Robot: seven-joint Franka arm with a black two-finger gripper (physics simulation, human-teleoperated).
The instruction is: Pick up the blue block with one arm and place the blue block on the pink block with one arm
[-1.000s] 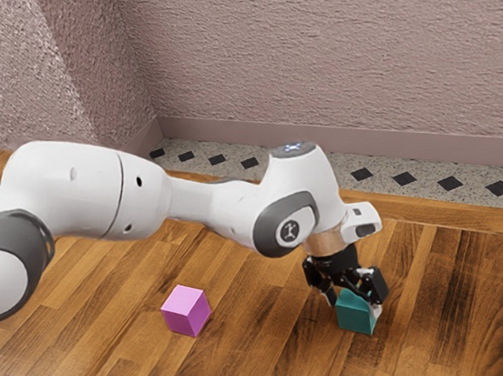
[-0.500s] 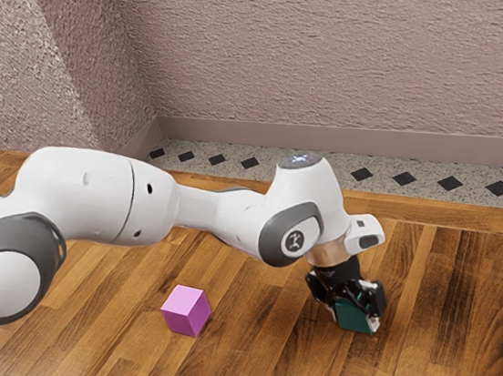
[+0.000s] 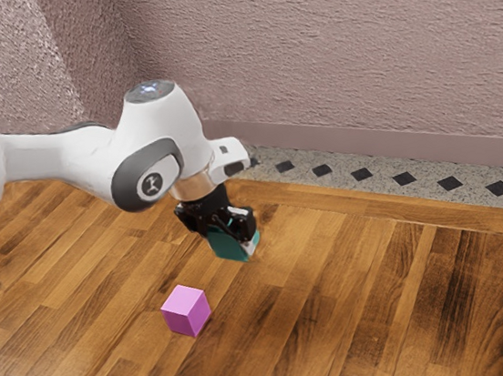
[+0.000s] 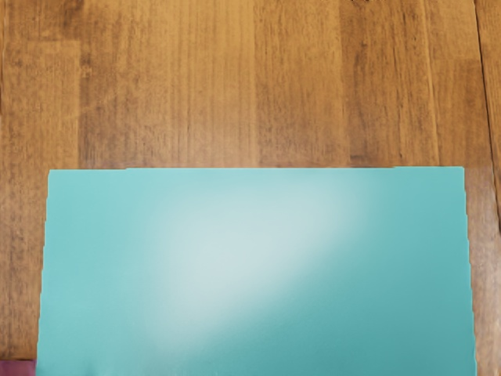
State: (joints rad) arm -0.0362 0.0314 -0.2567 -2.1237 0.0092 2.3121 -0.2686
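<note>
- Raised off the wooden floor and carried toward the exterior view's left over the last half second: blue block, teal in tone, earlier resting on the boards at the exterior view's lower right.
- Now held in mid-air, tilted, clear of the floor.
- Clamped from two sides between the black fingers of the gripper; jaws closed on the block, hand directly above it.
- From the wrist, blue block as a broad teal face just under the hand, floorboards beyond.
- Placed above and toward the exterior view's right of the pink block; near, apart, not yet over it.
- Pink block unmoved, flat on the floor; a thin sliver of pink block beside one corner of the teal face in the wrist view.
- White arm reaching in from the exterior view's left, wrist bent downward.
- Behind: textured wall, baseboard, strip of speckled tiles with dark diamonds.
</note>
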